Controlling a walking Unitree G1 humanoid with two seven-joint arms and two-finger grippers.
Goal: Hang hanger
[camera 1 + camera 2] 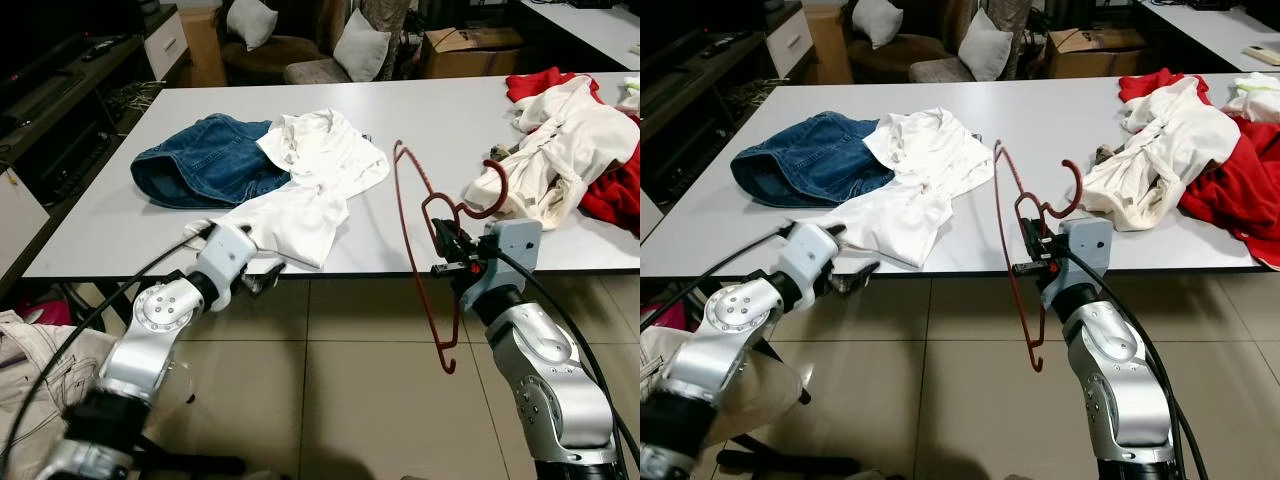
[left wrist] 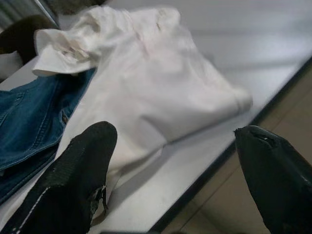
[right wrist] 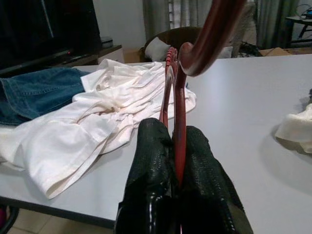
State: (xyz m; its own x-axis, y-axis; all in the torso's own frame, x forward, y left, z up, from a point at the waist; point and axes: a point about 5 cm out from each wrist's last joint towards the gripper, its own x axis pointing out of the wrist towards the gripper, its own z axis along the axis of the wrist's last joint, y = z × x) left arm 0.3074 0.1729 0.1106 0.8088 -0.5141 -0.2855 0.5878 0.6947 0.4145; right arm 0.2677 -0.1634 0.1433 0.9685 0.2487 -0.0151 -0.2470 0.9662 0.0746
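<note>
Holding the red hanger (image 1: 415, 255) upright off the table's (image 1: 420, 120) near edge, the right gripper (image 1: 448, 252) has its fingers pinched shut on the thin neck just below the hook.

That narrow pinch is the risk — the frame could swivel or slip if the arm swings, and its low end hangs over the floor. The left gripper (image 1: 262, 278), fingers spread wide and empty, hovers by the white shirt (image 1: 310, 185) beside the jeans (image 1: 205, 160) — a careless reach could drag the cloth off the edge.
</note>
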